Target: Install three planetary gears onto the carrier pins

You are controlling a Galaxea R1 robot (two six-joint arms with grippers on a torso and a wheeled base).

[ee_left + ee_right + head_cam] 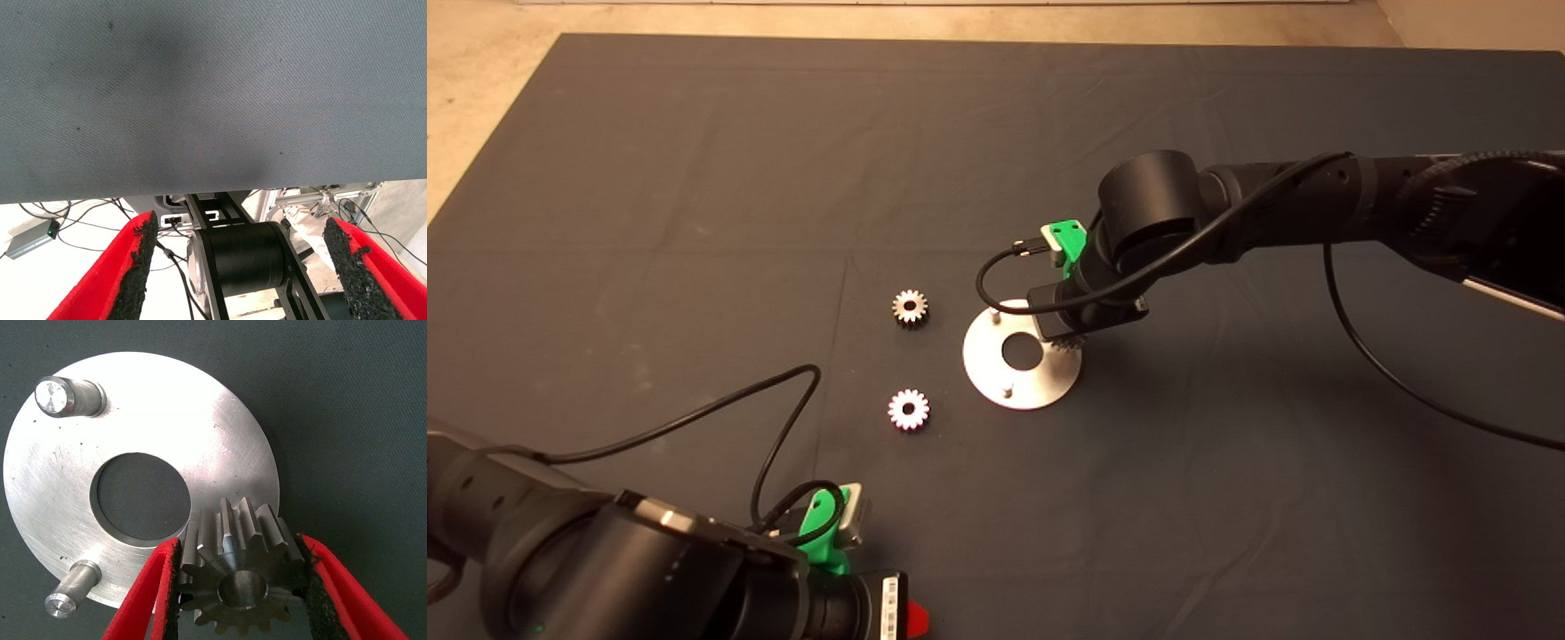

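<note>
The shiny round disc (996,364) lies mid-mat. Two carrier pins (1007,389) (996,313) stand bare on it; the third is hidden. My right gripper (239,550) is shut on one planetary gear (243,590), held flat over the disc's (167,420) rim, just right of its central hole. I cannot tell whether this gear sits on a pin. The two bare pins (67,395) (70,590) also show in the right wrist view. Two more gears (910,307) (909,410) lie flat on the mat left of the disc. My left gripper (911,615) is parked at the lower left, open and empty (243,267).
The right arm (1316,209) reaches in from the right, with its cable (1405,382) looping over the mat. The left arm's cable (783,427) loops near the closer loose gear. The left wrist view looks past the mat's edge (213,193) at floor equipment.
</note>
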